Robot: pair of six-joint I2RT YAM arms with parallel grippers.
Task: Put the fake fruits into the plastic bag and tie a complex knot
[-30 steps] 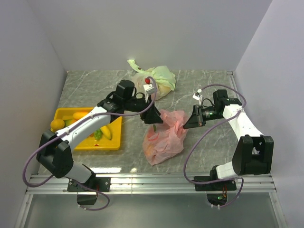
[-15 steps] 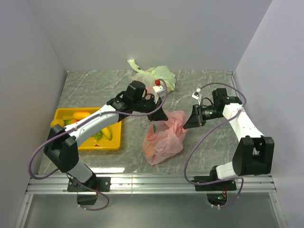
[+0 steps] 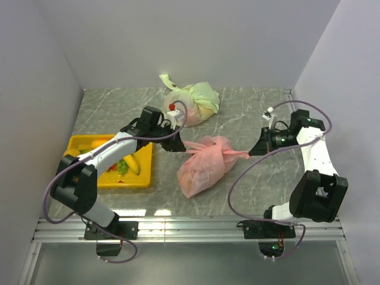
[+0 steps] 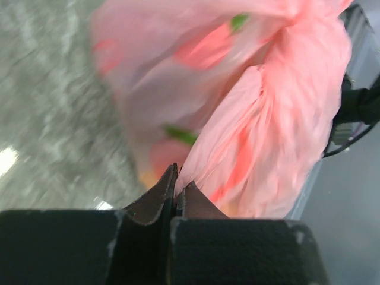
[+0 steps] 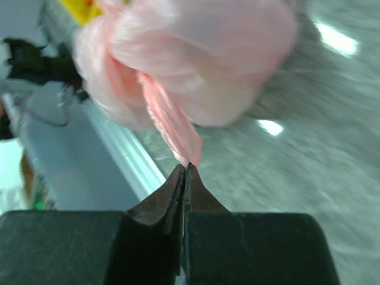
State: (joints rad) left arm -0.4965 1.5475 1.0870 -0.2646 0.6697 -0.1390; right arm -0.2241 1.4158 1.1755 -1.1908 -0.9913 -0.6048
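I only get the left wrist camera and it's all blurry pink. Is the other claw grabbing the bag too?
Observer: Yes. The right wrist view shows the right claw shut on a twisted strip of the plastic bag.
Child: Are all the fruits inside it?
Observer: No. In the top view, some fake fruits lie in a yellow tray off to the robot's left.
Child: Is anything else out there?
Observer: A pale green-and-white knotted bag sits at the back, apart from the pink one.
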